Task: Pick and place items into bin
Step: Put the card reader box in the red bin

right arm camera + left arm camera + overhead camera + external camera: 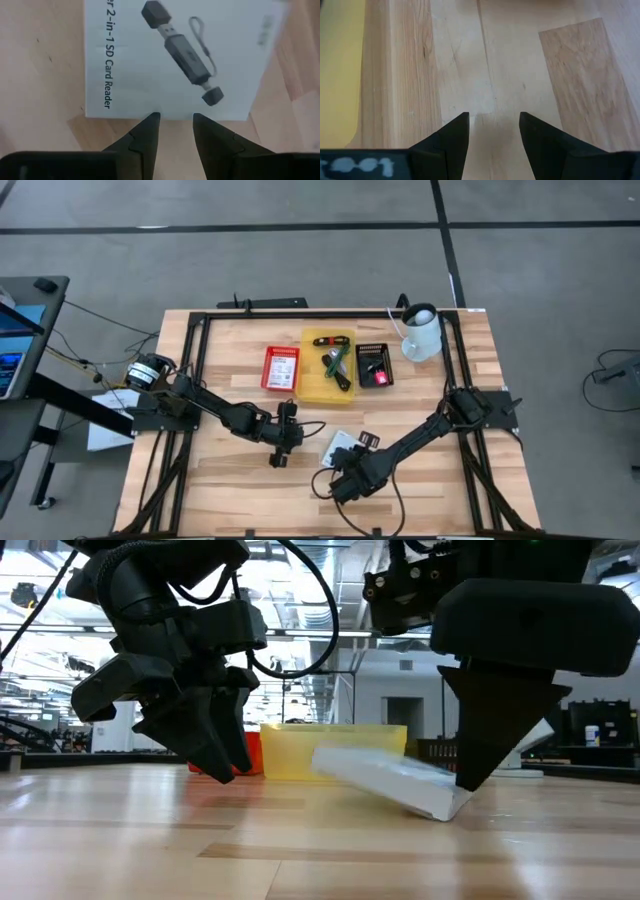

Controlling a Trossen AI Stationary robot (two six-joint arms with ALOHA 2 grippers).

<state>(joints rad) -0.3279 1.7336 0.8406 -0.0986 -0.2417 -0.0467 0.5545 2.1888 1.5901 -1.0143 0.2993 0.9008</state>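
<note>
Now the right gripper [172, 125] was part open at the near edge of the white packet [180, 55], tilting it off the table [220, 480]. Left gripper [493, 130] hung spread and empty above bare wood, near the yellow bin [312, 390].

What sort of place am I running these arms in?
Probably a robotics lab or workshop: a framed wooden bench on grey concrete floor, shelving and ceiling lights behind, a monitor desk alongside.
</note>
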